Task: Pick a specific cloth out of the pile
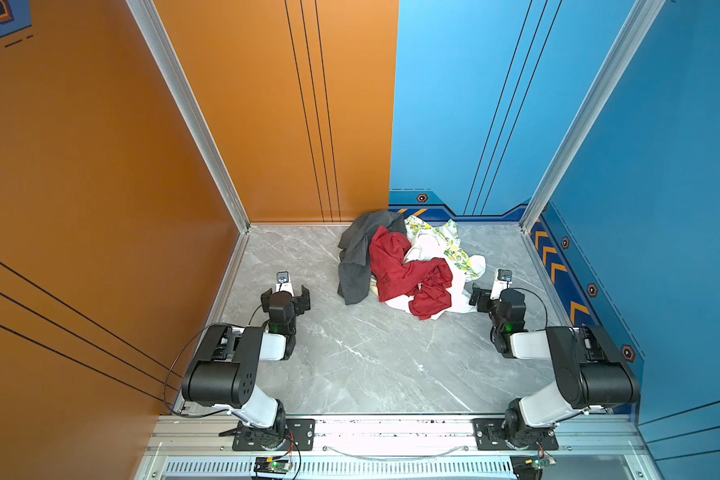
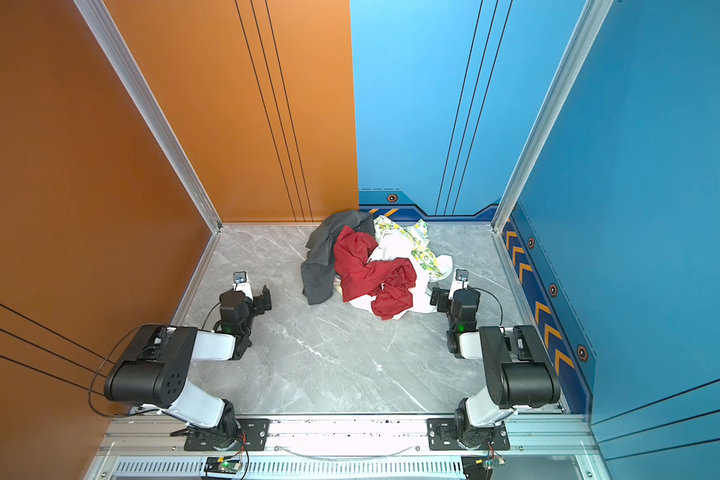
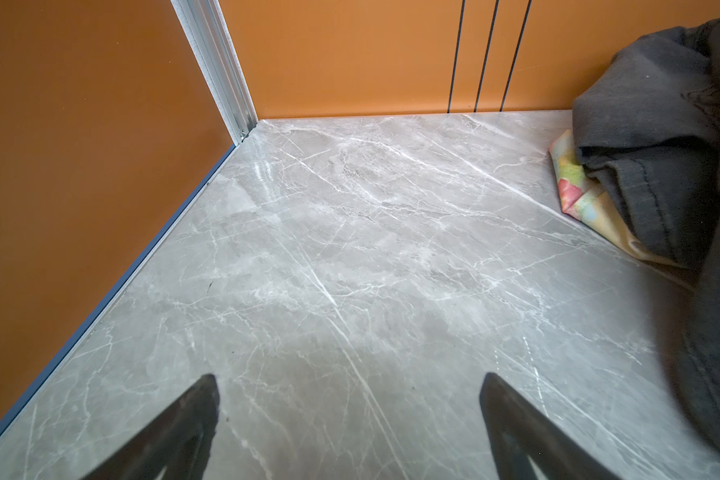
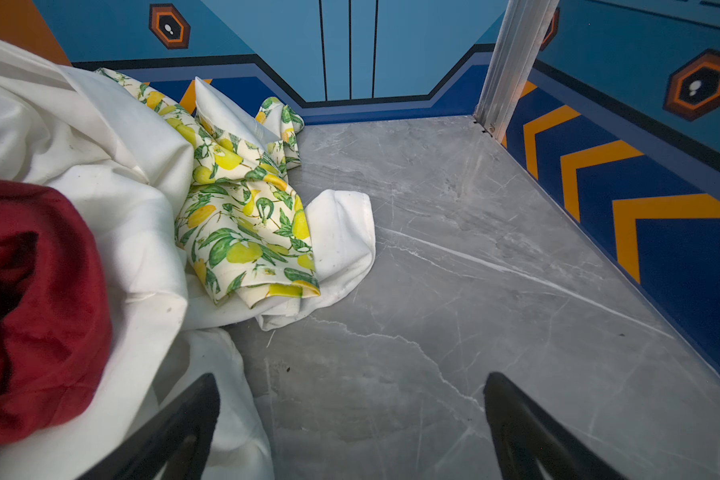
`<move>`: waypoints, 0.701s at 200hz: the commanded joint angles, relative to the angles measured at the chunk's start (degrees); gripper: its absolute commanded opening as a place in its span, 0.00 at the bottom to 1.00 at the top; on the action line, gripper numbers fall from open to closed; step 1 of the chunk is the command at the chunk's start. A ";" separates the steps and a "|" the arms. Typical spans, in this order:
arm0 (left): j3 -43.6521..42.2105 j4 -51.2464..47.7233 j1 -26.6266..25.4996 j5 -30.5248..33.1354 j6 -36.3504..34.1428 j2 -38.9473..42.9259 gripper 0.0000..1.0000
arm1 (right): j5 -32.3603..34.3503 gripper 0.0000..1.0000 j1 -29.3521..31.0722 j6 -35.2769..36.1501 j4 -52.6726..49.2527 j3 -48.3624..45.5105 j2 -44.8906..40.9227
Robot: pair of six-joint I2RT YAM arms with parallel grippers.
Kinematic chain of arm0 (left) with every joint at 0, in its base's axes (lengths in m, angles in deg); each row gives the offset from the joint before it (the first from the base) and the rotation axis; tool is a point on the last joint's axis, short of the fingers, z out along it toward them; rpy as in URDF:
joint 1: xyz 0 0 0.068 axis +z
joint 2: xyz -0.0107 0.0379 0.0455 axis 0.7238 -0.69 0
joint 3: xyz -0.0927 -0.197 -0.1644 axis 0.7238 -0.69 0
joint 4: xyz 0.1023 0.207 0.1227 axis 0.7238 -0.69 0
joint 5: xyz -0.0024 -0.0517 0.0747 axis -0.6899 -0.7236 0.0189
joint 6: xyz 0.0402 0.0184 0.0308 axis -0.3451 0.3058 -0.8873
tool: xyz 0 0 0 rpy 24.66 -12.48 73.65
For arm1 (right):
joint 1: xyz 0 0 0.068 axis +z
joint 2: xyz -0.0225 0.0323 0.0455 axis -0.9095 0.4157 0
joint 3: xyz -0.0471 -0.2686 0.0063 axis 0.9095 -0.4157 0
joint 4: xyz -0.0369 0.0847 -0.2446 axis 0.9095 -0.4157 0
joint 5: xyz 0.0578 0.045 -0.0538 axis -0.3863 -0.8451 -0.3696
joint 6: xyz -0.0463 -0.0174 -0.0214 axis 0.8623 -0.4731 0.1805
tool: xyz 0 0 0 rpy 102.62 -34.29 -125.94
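Right wrist view has the cloth [image 4: 113, 137] crumpled just beside the right gripper [image 4: 350, 378], jaws spread and empty, so this arm is nearer. The left gripper [image 3: 350, 378] (likewise spread) has the dark grey piece [image 1: 354, 266] alongside instead. Within the pile [image 1: 410, 262], the red cloth [image 1: 391, 257] hides much of the white, leaving no clear long axis.

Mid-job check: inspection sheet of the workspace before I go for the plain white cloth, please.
Surface: grey marble-look tabletop, nothing spilled.
Job's things: large plain white cloth, partly buried in the pile of clothes.
Clutter: crumpled red cloth on top, dark grey cloth left, lemon-print cloth right.
Grippers: left gripper open, empty; right gripper open, empty, beside the white cloth.
Cables: black cable looping at each arm, clear of the pile.
Surroundings: orange wall panels left, blue wall panels right.
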 commanded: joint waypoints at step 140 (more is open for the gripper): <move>17.17 -33.90 0.54 -1.85 7.53 10.92 0.98 | 15.05 1.00 2.01 -6.23 -29.81 12.26 -11.87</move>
